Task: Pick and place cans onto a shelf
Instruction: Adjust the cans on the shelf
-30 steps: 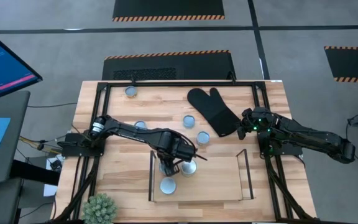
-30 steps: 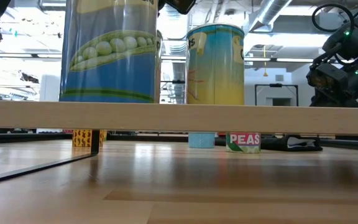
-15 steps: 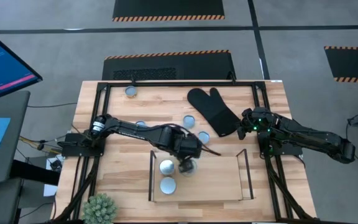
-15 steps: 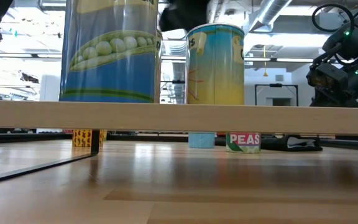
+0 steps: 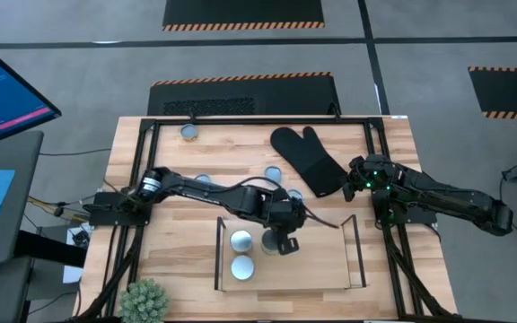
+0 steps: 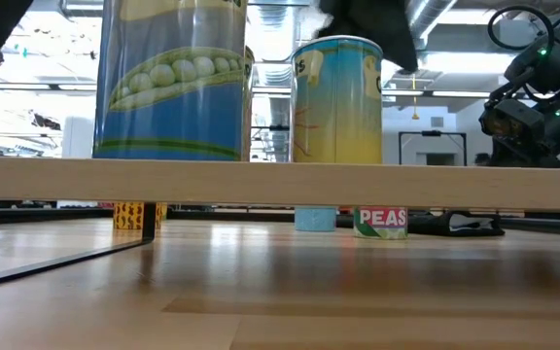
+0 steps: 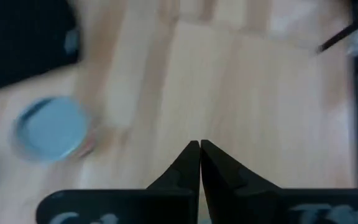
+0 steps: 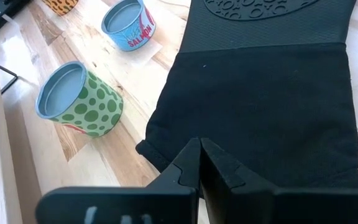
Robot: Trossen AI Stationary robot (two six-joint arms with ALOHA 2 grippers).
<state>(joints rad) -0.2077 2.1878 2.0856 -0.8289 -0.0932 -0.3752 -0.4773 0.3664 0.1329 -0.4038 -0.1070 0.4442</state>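
Note:
The shelf (image 5: 323, 269) stands at the table's near side; its board also shows in the low view (image 6: 280, 183). On it stand a can (image 5: 240, 240), a second can (image 5: 242, 267) and a third can (image 5: 267, 240). My left gripper (image 5: 285, 244) hovers over the shelf just right of the third can, shut and empty (image 7: 199, 145). A blue-topped can (image 7: 50, 129) lies off to its side. My right gripper (image 8: 201, 142) is shut, above the cuff of the black oven mitt (image 5: 311, 161).
Loose cans stand on the table at the far left (image 5: 189, 133) and mid-table (image 5: 274, 174). A green dotted can (image 8: 79, 106) and a blue salmon can (image 8: 128, 23) stand beside the mitt. A small plant (image 5: 144, 301) is at the near left corner.
My left gripper has moved toward the table's right edge above the shelf, away from the cans at the shelf's left end. One can there that it covered a second ago now shows uncovered.

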